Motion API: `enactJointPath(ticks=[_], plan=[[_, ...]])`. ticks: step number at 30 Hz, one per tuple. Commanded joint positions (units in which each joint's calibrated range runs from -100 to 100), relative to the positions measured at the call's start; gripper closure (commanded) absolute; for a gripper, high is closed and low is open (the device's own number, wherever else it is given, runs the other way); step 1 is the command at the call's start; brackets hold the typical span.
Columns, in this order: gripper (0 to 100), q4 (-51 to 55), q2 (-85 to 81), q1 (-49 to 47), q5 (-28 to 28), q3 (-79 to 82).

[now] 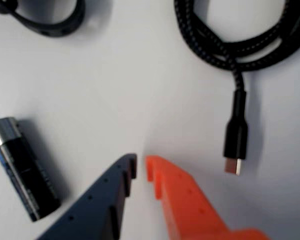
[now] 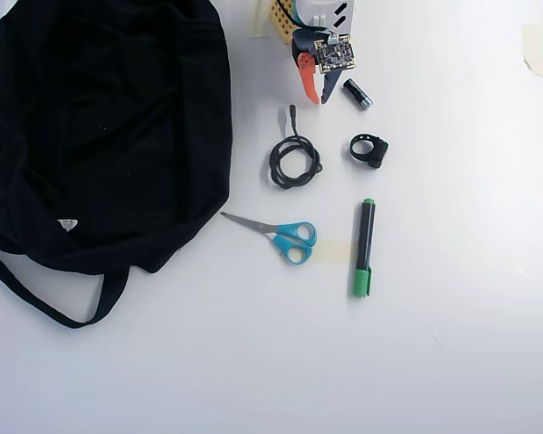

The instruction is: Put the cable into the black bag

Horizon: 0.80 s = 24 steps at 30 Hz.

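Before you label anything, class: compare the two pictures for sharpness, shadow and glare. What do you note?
Wrist view: soft focus throughout, the end effector and battery blurred; the cable casts a faint shadow on the table. Overhead view: sharper, bright even light, the white table nearly washed out; the black bag so dark its folds barely show.

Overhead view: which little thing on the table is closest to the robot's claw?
The battery, the short black stick with a silver end. It lies right beside the gripper; the cable, clip, scissors and green marker lie farther off.
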Motion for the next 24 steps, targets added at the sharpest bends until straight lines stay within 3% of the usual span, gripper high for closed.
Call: enactJointPath(ticks=[1,10,24], plan=[[98,-0.1,0.58,-0.26,-0.13,1.36],[98,-1.65,4.73,-0.34,-0.13,-8.79],[98,-15.17,35.68,-0.34,-0.18,-38.89]])
